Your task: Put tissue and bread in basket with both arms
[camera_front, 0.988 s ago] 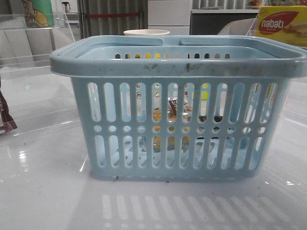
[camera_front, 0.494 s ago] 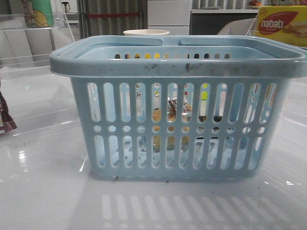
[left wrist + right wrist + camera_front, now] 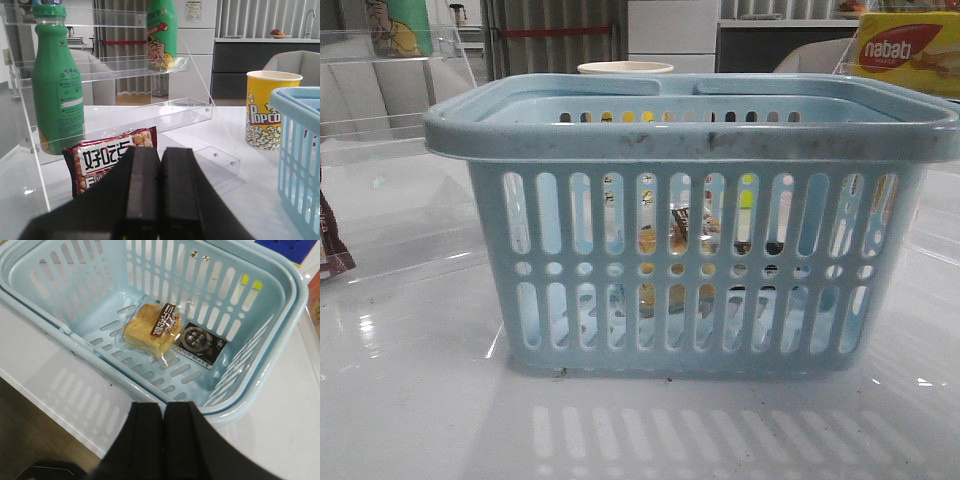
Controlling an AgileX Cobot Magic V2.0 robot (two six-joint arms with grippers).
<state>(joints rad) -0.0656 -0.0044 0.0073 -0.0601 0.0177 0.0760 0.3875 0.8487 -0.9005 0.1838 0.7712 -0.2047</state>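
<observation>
The light-blue basket (image 3: 690,135) stands in the middle of the table. In the right wrist view the bread (image 3: 147,332), golden in a clear packet, lies on the floor of the basket (image 3: 100,270), with a black flat packet (image 3: 202,342) touching it. Bits of the bread (image 3: 680,225) show through the slots in the front view. The tissue is the black flat packet. My right gripper (image 3: 164,407) hovers outside the basket's near rim, shut and empty. My left gripper (image 3: 160,150) is shut and empty beside the basket (image 3: 300,150), facing a shelf.
A clear acrylic shelf (image 3: 150,115) holds two green bottles (image 3: 57,85) (image 3: 161,35). A dark-red snack packet (image 3: 107,160) leans just beyond the left fingers. A yellow popcorn cup (image 3: 272,110) stands behind the basket. A yellow-red nabati box (image 3: 905,50) sits at the back right.
The shapes seen through the basket's slots shift slightly. The basket itself has not moved.
</observation>
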